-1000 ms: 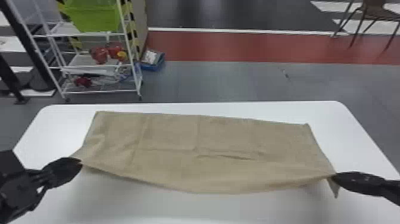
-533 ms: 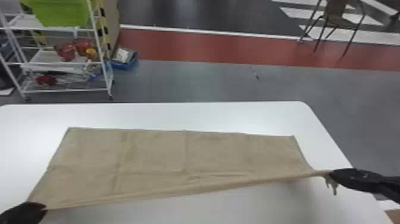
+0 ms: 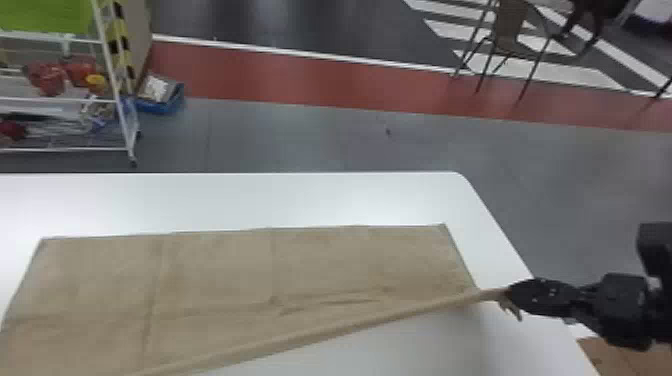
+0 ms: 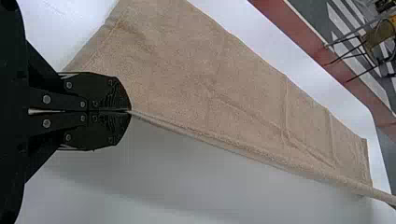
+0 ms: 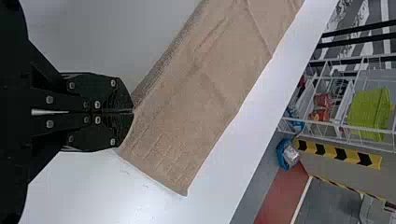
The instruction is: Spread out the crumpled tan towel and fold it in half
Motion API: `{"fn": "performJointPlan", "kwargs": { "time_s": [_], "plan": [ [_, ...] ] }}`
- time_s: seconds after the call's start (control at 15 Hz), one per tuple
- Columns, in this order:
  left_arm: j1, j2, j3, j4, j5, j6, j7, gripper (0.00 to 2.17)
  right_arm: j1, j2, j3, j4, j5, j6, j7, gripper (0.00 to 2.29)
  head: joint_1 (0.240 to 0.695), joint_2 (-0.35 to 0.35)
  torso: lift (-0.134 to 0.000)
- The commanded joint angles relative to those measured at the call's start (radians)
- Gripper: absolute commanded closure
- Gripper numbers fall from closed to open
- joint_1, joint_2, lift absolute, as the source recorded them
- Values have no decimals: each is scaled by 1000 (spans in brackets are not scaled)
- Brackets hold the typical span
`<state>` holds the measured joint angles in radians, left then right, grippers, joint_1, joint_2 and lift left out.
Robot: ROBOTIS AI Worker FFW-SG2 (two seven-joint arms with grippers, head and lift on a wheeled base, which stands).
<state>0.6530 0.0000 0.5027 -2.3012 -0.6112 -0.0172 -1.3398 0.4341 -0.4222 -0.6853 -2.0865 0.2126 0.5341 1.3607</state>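
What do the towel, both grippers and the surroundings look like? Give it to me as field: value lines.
towel: tan, spread wide, lightly creased, near edge stretched between the grippers
left gripper: shut on the towel's near edge, toward its left end
right gripper: shut on the near edge, toward its right end
support: white table
background: wire cart with green bin; chair

From the head, one view looks forward and down over the bench (image 3: 250, 200). Close behind black fingers (image 4: 100, 91), the left wrist view faces along the towel (image 4: 187, 70) towards a chair (image 4: 380, 32), the right one the other way, towards a wire rack (image 3: 120, 107); the head view shares both, and all show the towel.
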Motion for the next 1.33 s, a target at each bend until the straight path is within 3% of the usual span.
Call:
{"fn": "performJointPlan", "kwargs": {
  "time_s": [0.0,0.07,0.13,0.27,0.53,0.6,0.73,0.87,1.0,1.27],
  "plan": [
    [7,-3,-1,-29,2,78,-19,400,2,-13,-10,34,4,-47,6,944,695,-293,-121],
    [10,-3,0,-40,1,87,-27,2,12,-17,-17,37,5,-81,6,292,695,-306,-121],
    [13,-3,0,-52,2,87,-42,-2,34,-20,-19,39,4,-148,6,26,695,-312,-121],
    [13,-3,17,-66,2,90,-55,-1,81,-17,-23,49,4,-351,6,6,695,-321,-121],
    [5,-3,57,-80,4,109,-67,9,144,-13,-23,56,28,-529,6,39,695,-277,-121],
    [-18,-3,69,-81,8,161,-64,22,121,-15,-34,63,14,-440,6,43,695,-266,-121],
    [-82,-3,71,-86,41,250,-47,90,14,-12,-43,88,-10,-118,6,60,695,-250,-121],
    [-173,-3,59,-76,102,385,-42,103,-83,-12,-43,103,-12,146,6,83,695,-262,-121],
    [-286,-3,14,-46,105,547,-41,107,-160,-7,-48,103,-38,349,6,83,695,-279,-121],
    [-486,-3,-61,121,71,615,24,124,-252,43,-49,135,-116,542,6,80,695,-267,-121]
  ]
}}
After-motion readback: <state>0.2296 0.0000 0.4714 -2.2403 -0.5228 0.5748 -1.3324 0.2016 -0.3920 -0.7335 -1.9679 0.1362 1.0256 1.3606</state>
